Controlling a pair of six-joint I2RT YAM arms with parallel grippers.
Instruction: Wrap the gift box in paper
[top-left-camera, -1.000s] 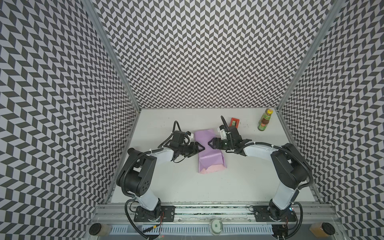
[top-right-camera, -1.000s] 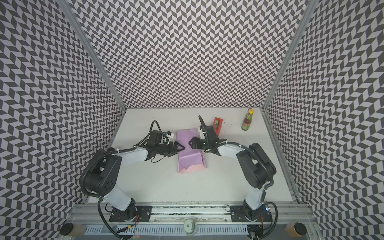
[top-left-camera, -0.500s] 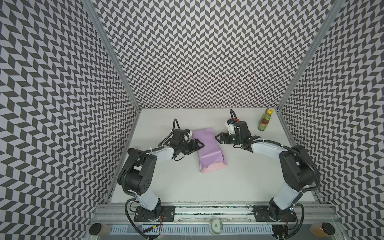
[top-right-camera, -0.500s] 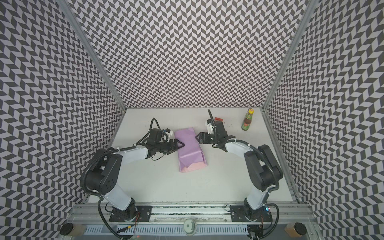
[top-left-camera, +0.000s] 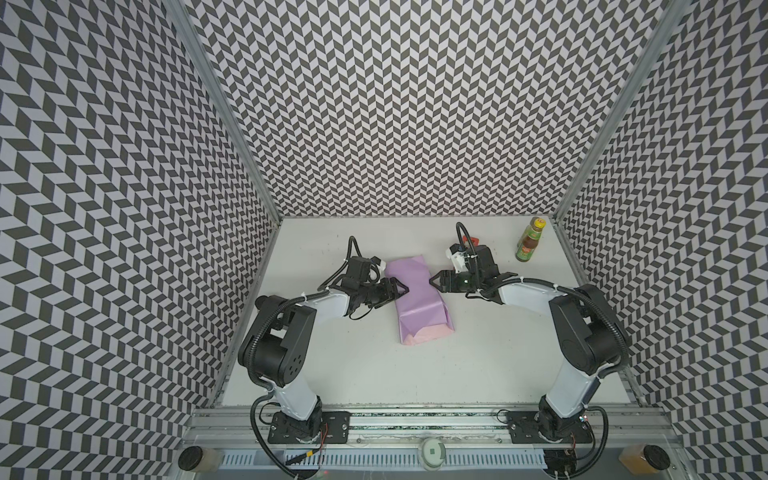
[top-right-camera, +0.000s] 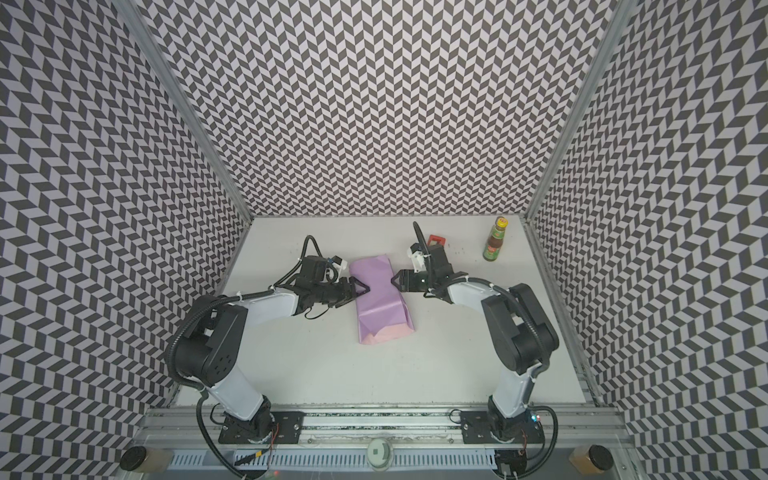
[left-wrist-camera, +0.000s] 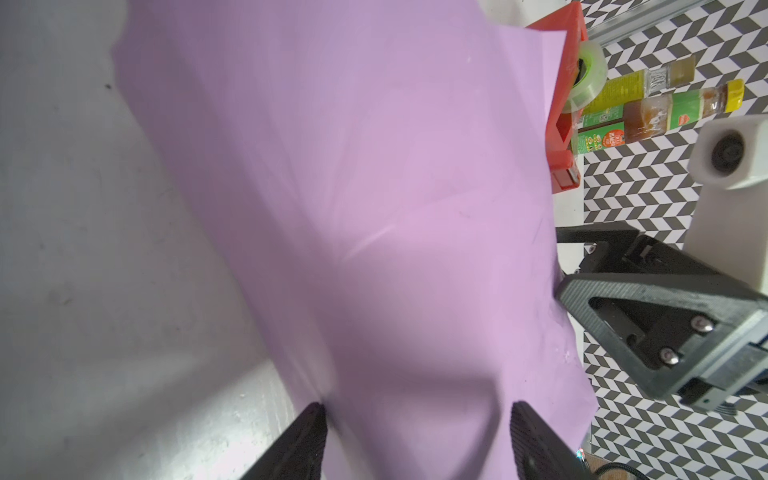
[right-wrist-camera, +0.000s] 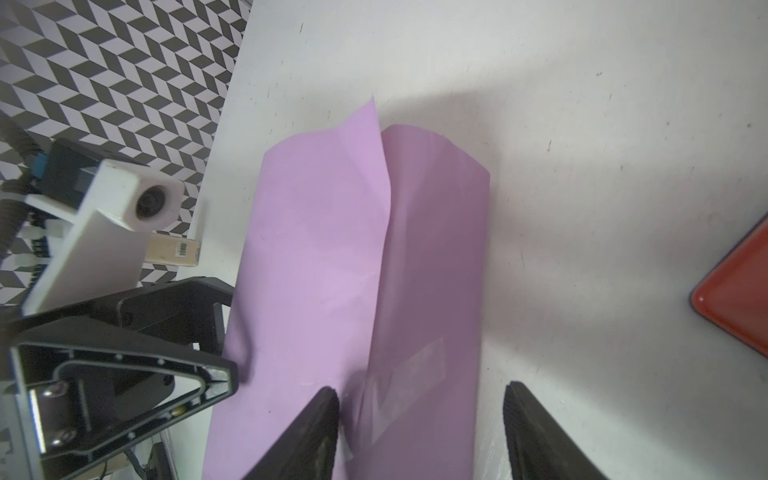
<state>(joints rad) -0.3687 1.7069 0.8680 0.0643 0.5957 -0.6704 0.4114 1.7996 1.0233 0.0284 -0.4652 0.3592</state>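
- As the paper (top-left-camera: 419, 297) lay folded into a lilac parcel mid-table, pale pink showing at its near end, I had a gripper at each long side.
- Left gripper (top-left-camera: 402, 287): fingers (left-wrist-camera: 307, 440) spread wide, the paper's edge between them, nothing clamped.
- Right gripper (top-left-camera: 433, 279): jaws apart, one finger (right-wrist-camera: 320, 419) on the paper's seam, the other over bare table (right-wrist-camera: 582, 208).

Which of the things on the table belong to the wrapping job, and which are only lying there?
For the job: paper; gift box (apparently hidden inside it); tape dispenser.
Lying about: sauce bottle.
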